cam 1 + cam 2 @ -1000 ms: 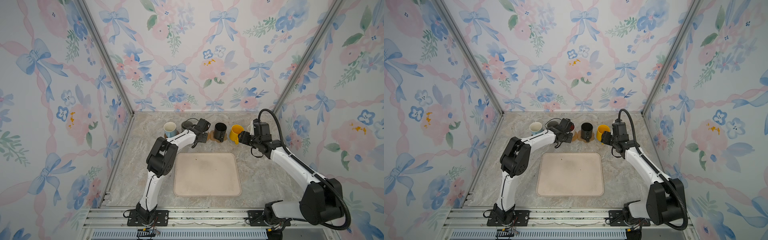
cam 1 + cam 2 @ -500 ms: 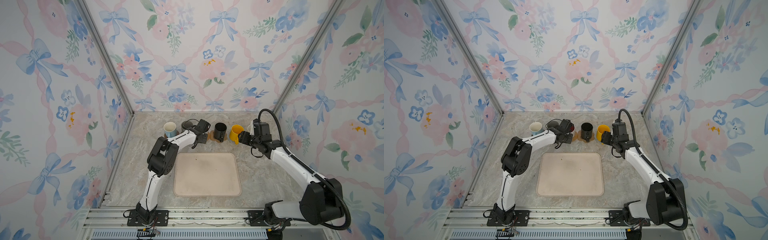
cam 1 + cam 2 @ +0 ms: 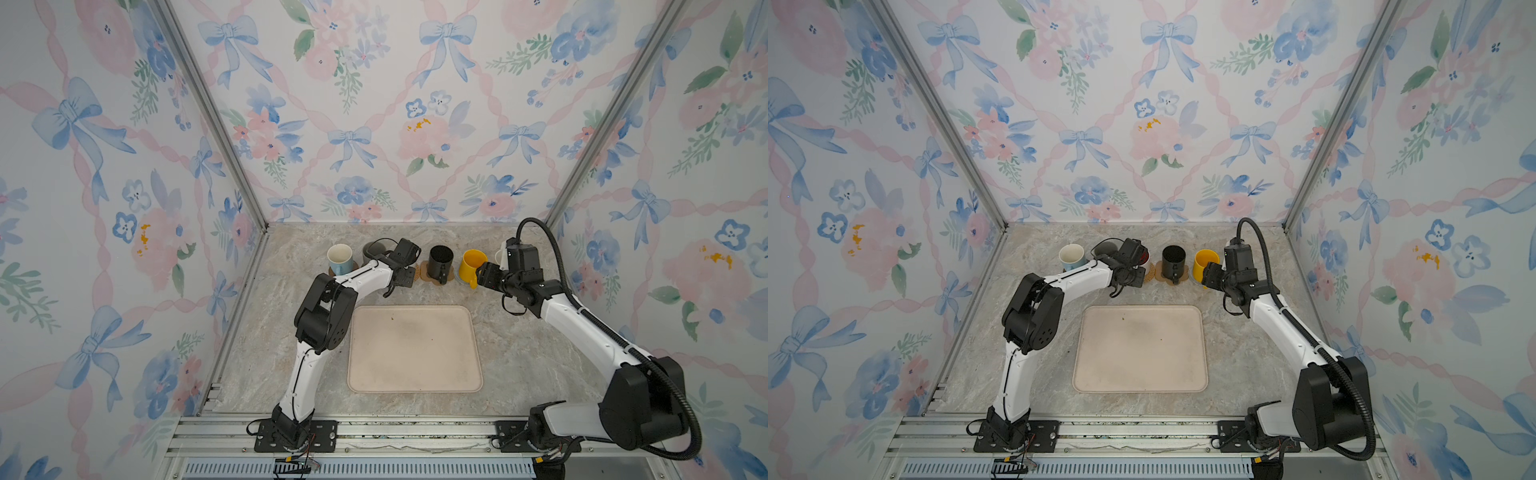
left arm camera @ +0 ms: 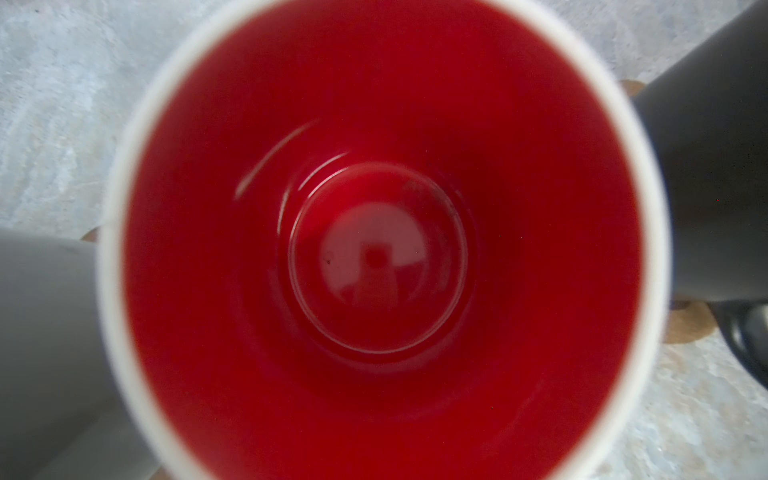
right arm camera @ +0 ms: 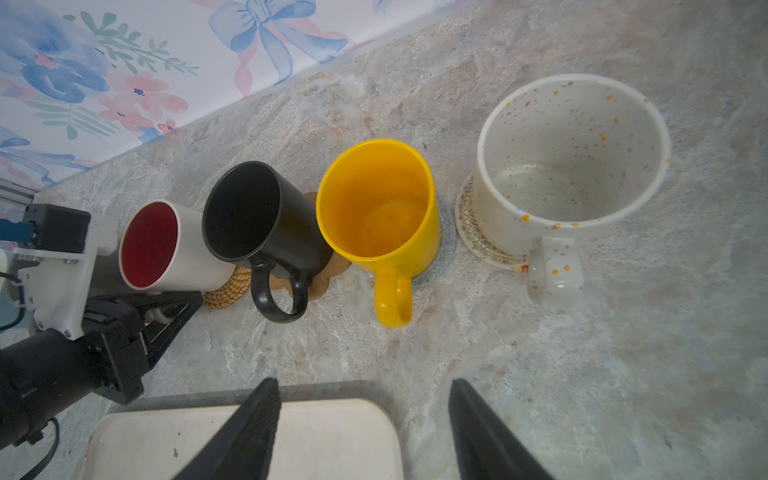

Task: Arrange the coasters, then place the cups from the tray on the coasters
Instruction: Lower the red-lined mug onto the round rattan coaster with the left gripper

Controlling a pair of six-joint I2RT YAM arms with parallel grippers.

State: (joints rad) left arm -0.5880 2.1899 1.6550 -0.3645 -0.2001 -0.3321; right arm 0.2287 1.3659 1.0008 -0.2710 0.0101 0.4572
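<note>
Red-lined mug stands close between grey mug and black mug.

Red-lined mug, black mug, yellow mug and speckled mug stand in a row on coasters; right gripper, jaws apart, beside tray.

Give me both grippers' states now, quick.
Left gripper: shut on the white mug's handle.
Right gripper: open, holding nothing.

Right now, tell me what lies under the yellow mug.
A blue-grey coaster: only its edge shows around the yellow mug, which stands on it. The coaster's middle is covered by the mug.
</note>
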